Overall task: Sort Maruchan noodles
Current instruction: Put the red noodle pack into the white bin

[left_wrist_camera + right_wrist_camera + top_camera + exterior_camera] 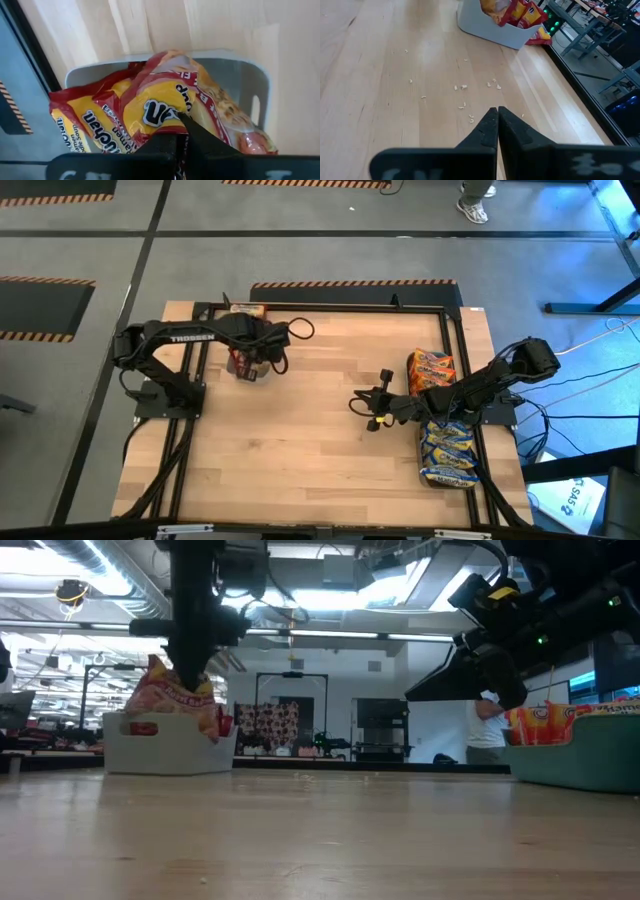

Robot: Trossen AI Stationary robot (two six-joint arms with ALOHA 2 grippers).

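The Maruchan noodles (pixel 165 112) look nearly sorted — maroon-and-yellow packets fill the grey tray (pixel 250 75). The left gripper (pixel 181 131), closed on one packet, holds it at the tray; the right gripper (pixel 497 122), also closed but empty, hangs well apart over bare tabletop (pixel 395 60).

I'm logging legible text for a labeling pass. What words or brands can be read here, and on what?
"TROSSEN": white letters on the left arm, high view.
"...uchan": partial logo on a maroon-and-yellow noodle packet, left wrist view.
Print on the blue-and-yellow packets: too small to read.
Blue sign on the floor: too blurred to read.
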